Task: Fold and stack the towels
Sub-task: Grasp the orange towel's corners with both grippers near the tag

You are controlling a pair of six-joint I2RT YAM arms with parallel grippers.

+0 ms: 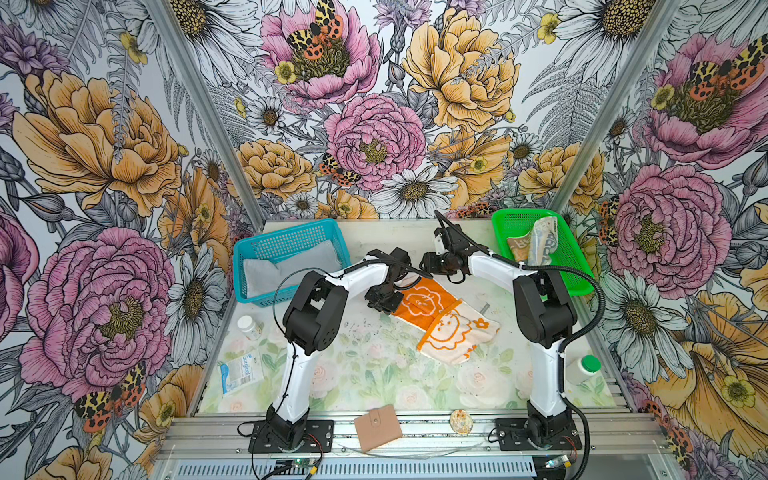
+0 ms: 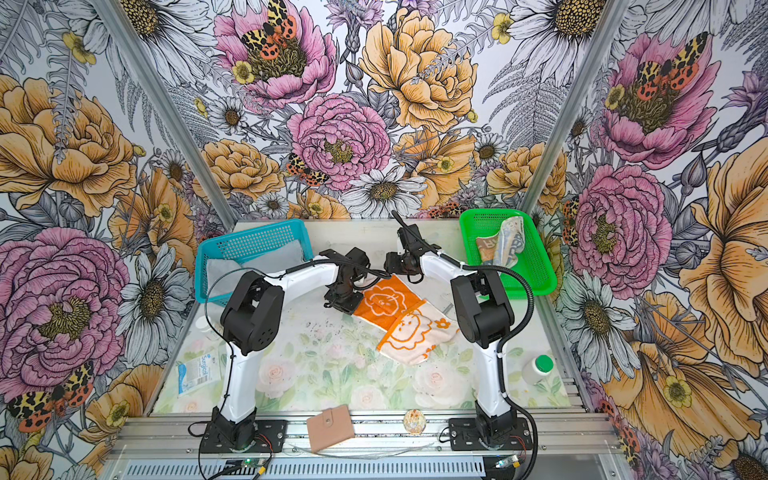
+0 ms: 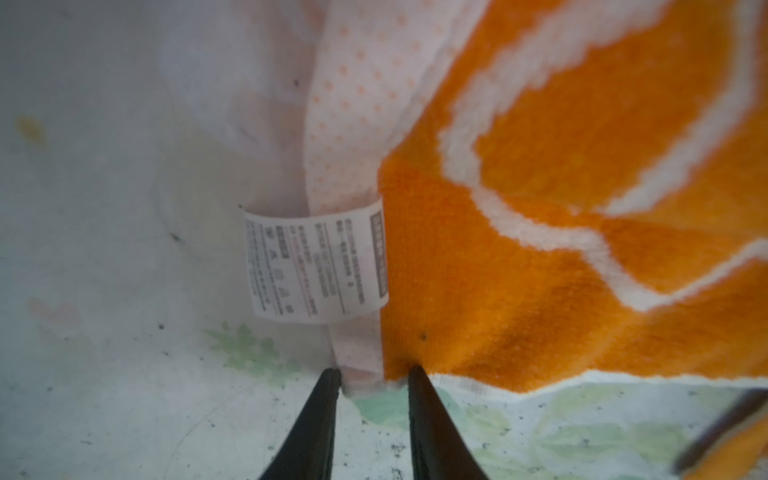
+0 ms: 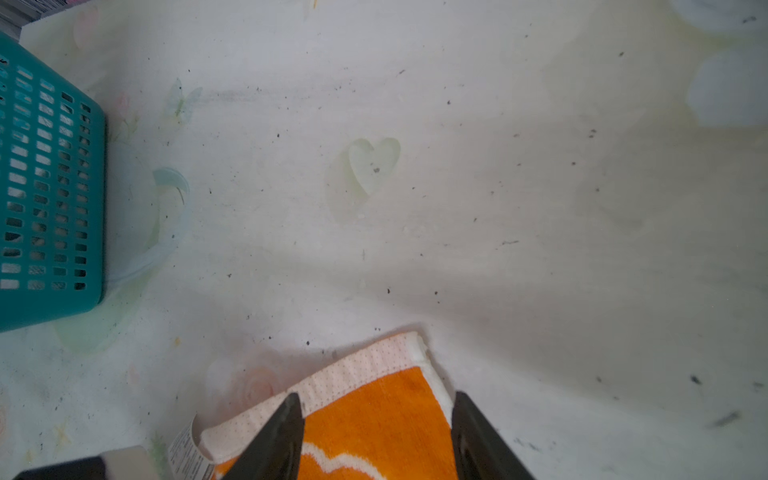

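The orange-and-cream towel (image 1: 440,320) lies in the middle of the table (image 1: 365,374). One part is orange with a cream flower, the other part is cream with an orange flower. The left gripper (image 3: 374,374) is at the towel's left corner. In the left wrist view its dark fingers (image 3: 313,428) stand narrow, and the dotted hem of the corner sits between the tips. I cannot tell if they already press the cloth. A white care label (image 3: 316,262) sticks out from the hem near this corner. The right gripper (image 4: 376,405) is over the towel's far corner with its jaws wide apart. The corner shows between them and they hold nothing.

At the back left, the blue basket (image 1: 291,243) holds the light grey towel (image 1: 286,266). At the back right, the green basket (image 1: 575,270) holds the lettered towel (image 1: 536,245), which is crumpled.

The table has a pale flower print with many dark specks. On its left side are a small white bottle (image 1: 249,326) and a blue-white packet (image 1: 239,372). On the front rail lies a tan wallet (image 1: 377,428). On the right side lies a white bottle with a green cap (image 1: 584,368). The walls (image 1: 104,145) around the table carry large drawn flowers.
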